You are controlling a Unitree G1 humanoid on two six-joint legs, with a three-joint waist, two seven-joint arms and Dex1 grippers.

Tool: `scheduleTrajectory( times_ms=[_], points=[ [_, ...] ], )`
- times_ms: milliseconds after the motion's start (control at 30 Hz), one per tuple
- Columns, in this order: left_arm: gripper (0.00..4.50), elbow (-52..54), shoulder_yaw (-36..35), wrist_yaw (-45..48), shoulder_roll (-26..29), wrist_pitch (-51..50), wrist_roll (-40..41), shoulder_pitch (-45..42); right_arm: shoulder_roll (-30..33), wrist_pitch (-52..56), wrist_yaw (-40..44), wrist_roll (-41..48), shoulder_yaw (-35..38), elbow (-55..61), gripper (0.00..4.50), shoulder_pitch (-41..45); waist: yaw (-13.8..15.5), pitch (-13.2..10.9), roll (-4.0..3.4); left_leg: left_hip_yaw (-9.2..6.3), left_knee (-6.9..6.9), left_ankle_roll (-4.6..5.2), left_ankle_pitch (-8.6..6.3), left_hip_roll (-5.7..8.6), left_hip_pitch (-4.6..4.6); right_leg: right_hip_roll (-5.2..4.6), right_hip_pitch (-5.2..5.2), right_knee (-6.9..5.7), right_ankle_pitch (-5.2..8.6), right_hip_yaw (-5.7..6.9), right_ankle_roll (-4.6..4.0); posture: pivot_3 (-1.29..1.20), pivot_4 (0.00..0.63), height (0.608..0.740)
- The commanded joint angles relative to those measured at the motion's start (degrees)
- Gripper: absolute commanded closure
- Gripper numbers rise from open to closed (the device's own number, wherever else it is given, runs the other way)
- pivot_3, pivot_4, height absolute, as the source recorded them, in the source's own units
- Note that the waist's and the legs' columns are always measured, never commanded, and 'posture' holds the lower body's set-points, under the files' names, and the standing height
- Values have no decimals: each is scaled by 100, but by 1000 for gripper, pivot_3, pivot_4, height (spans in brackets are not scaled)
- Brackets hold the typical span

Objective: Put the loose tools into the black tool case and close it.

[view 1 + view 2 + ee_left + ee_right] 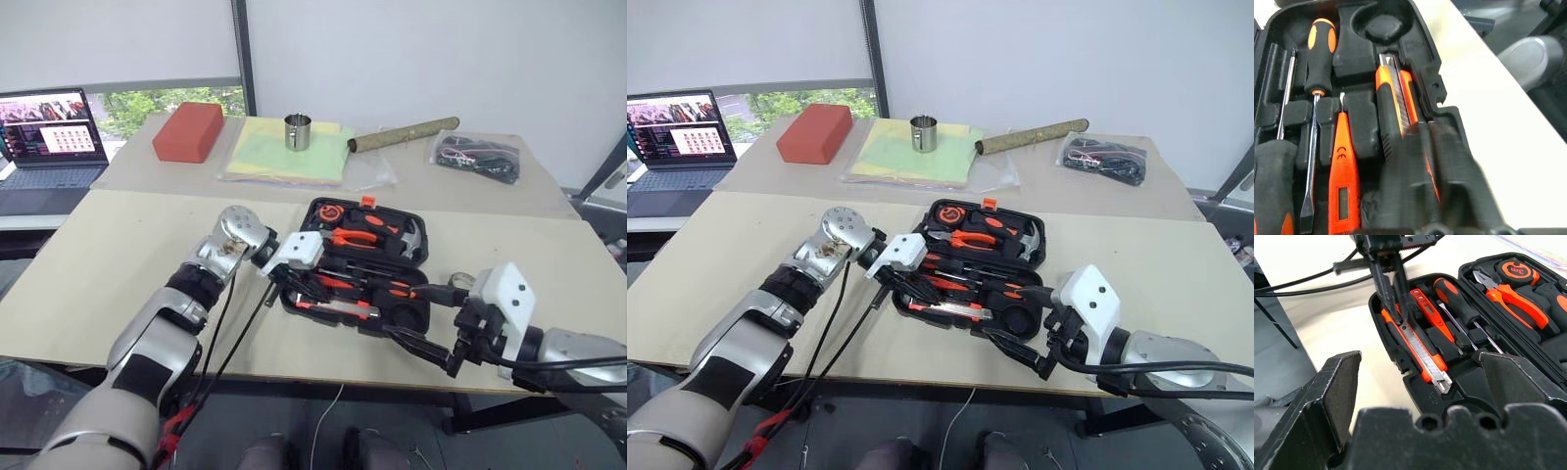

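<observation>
A: Right wrist view: your left gripper (pixel 1392 293) is pinched shut over the knife (pixel 1418 350), seated in the open case (pixel 411 257) on the table.

B: Right gripper (pixel 423 345) gapes empty. Lid's light, stiff plastic; push its far rim.

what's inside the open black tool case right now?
Black moulded tool case holds orange-handled pliers, two screwdrivers, flat orange tester, orange utility knife. Left gripper covers the knife's rear end.

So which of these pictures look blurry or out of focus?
Left wrist view: the left tool's black fingers are smeared, while the orange-black screwdriver stays sharper. Right wrist view: the right tool's fingers loom soft; the orange-black utility knife is crisp. Both eye views look sharp.
</observation>
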State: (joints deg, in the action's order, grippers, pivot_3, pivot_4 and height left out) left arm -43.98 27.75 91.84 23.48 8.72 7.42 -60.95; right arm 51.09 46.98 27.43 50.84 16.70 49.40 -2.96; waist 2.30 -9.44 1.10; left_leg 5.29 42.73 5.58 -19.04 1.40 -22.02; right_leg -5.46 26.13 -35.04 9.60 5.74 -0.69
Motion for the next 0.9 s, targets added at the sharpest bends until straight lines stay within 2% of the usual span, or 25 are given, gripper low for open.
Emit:
scheduleTrajectory(
  times_ms=[33,267,633,900],
  points=[
    [4484,-158,-205,-336,-192,166,-277,-80,70,1,5,52,158,80,0,61,0,0,0,0,0,0,0,1,1,0,-1,0,0,-1,0,0,150,740],
    [4484,-472,-371,-465,-372,87,-533,-146,69,10,1,55,152,88,0,43,-18,0,0,1,-1,3,-1,-1,2,6,0,-1,0,-3,1,0,150,740],
    [4484,-1099,-168,-1113,-489,939,-1334,273,30,-1,-31,38,97,106,0,30,-9,8,4,2,3,16,-9,-3,37,-10,-33,-1,-6,-12,6,0,150,740],
    [4484,-689,-600,-876,-459,668,-931,486,148,35,24,-190,244,-172,0,-108,-15,18,4,-1,-2,33,-22,-12,80,-44,-77,8,-5,-8,6,0,150,740]
  ],
)
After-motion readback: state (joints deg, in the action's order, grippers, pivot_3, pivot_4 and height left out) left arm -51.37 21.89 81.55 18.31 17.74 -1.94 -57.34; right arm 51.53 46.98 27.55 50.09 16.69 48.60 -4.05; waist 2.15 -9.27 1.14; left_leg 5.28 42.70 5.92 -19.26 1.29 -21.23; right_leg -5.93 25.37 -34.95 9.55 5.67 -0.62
